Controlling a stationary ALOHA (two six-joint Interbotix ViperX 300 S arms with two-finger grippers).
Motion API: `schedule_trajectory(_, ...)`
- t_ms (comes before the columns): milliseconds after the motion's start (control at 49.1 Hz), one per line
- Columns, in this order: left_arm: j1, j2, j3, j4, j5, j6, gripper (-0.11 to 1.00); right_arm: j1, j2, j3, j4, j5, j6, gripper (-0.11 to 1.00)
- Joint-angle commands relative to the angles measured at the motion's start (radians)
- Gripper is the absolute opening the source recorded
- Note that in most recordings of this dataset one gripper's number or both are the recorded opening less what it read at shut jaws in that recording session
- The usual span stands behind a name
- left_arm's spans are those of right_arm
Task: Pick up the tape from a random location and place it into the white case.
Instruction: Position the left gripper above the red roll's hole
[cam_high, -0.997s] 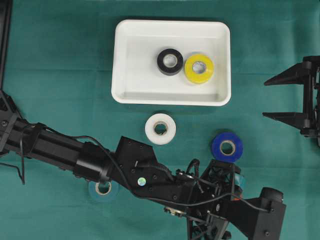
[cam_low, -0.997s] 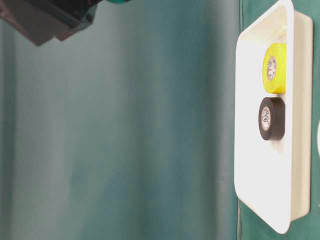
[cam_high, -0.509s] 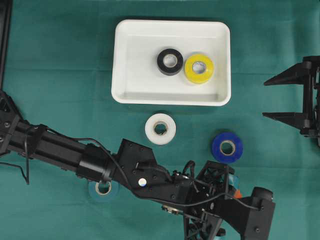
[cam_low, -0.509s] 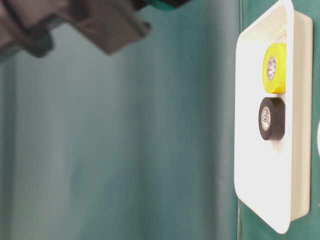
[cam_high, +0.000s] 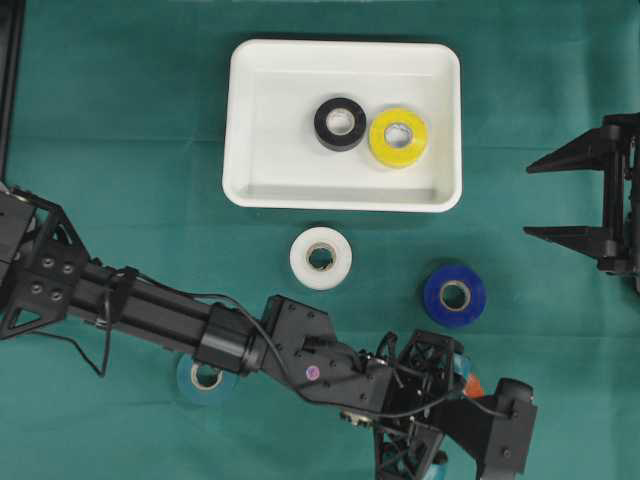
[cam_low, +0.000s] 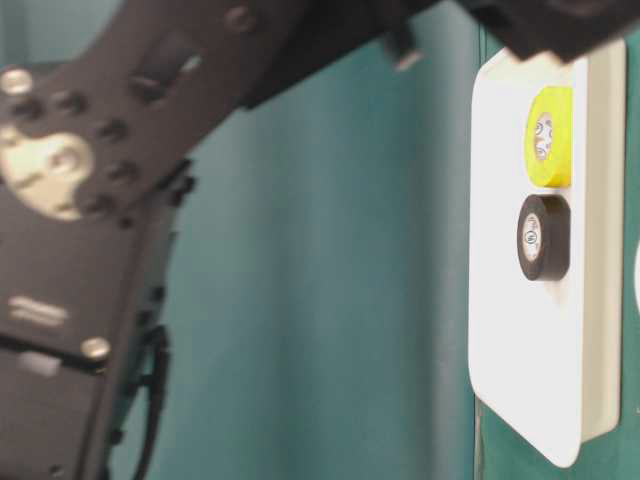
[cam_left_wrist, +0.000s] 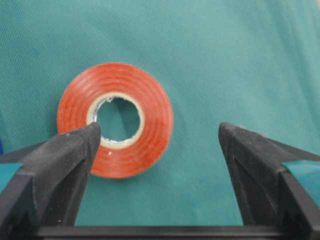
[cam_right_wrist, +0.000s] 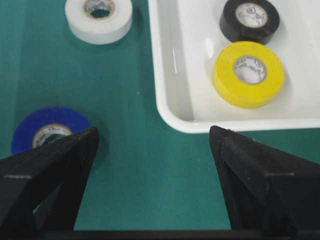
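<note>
Six rolls of tape are lying about. Two are sitting touching inside the shallow white plastic case (cam_high: 250, 120) at twelve o'clock on the green-clothed worktop (cam_high: 120, 120): a black roll (cam_high: 340, 123) and a yellow roll (cam_high: 398, 137). A white roll (cam_high: 321, 257) and a blue roll (cam_high: 454, 294) are lying just outside the case. A pale blue roll (cam_high: 196, 377) at seven o'clock is half hiding under the left arm. The red-orange roll (cam_left_wrist: 115, 120) is showing whole only in the wrist view. The left claw (cam_left_wrist: 160, 140) is hanging over it with jaws apart, one tip overlapping its edge. The right claw (cam_high: 560, 195), at three o'clock, is gaping too, holding nothing. Core labels are too small to read.
</note>
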Motion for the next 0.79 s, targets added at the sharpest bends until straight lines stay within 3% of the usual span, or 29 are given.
schedule_trajectory(0, 0.005, -0.006, -0.017, 0.003, -0.026, 0.002, 0.94, 0.002, 0.012, -0.008, 0.002, -0.005, 0.000, 0.84)
schedule_trajectory(773, -0.003, 0.081, -0.044, 0.003, -0.046, 0.000, 0.93, 0.003, 0.031, -0.002, 0.003, 0.008, 0.002, 0.84)
